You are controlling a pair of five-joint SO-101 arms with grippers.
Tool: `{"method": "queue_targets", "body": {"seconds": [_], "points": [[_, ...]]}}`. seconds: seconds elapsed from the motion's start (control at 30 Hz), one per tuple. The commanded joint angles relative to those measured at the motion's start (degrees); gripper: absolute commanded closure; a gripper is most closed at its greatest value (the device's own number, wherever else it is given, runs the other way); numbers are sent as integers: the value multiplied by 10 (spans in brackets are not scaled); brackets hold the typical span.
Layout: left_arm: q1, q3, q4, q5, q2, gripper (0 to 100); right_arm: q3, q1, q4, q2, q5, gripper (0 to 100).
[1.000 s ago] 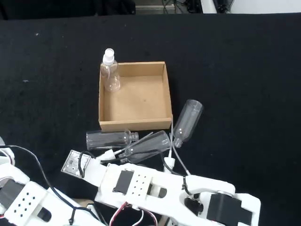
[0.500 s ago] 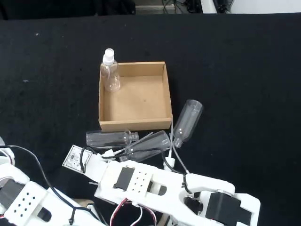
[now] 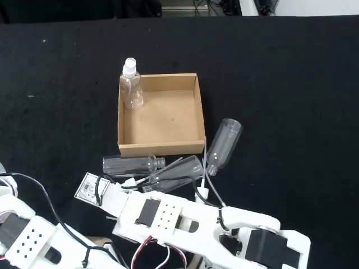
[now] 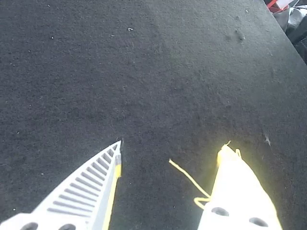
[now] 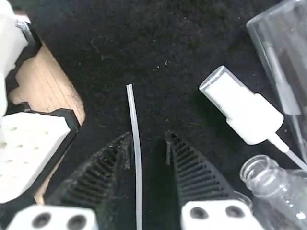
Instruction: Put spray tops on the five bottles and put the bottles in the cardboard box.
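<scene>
High view: a capped spray bottle (image 3: 132, 89) is standing in one corner of the cardboard box (image 3: 120, 120), and three uncapped bottles (image 3: 130, 165) are lying just outside it.

Left wrist view: the left pincer (image 4: 171, 148) is gaping wide over the black tablecloth (image 4: 144, 72).

Right wrist view: the right pincer (image 5: 147, 139) is sitting narrowly apart with a thin dip tube (image 5: 132, 115) lying between its jaws. A white spray top (image 5: 242, 112) is lying just beside one finger, with an open bottle neck (image 5: 261, 175) near it.

Cardboard box (image 3: 160, 149), capped bottle (image 3: 131, 85) upright at its far left corner, three clear bottles (image 3: 129, 165) flat by its front wall.
</scene>
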Motion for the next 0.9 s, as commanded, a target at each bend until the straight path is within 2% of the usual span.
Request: {"method": "queue_targets", "body": {"seconds": [0.0,0.13,0.23,0.43,0.7,0.87], "points": [[-6,-31,-14,2,3,774,-7,-16,-4,4,-4,903],[-6,-31,-14,2,3,774,-8,-18,-6,3,-4,910],[-6,-31,-14,2,3,774,-8,-18,-9,3,1,987],[-6,-31,-14,2,3,774,-8,-13,-2,-1,1,988],[-6,-31,-14,2,3,774,-103,47,125,-3,1,988],[-6,-31,-14,2,3,774,-96,48,142,-64,2,988]]}}
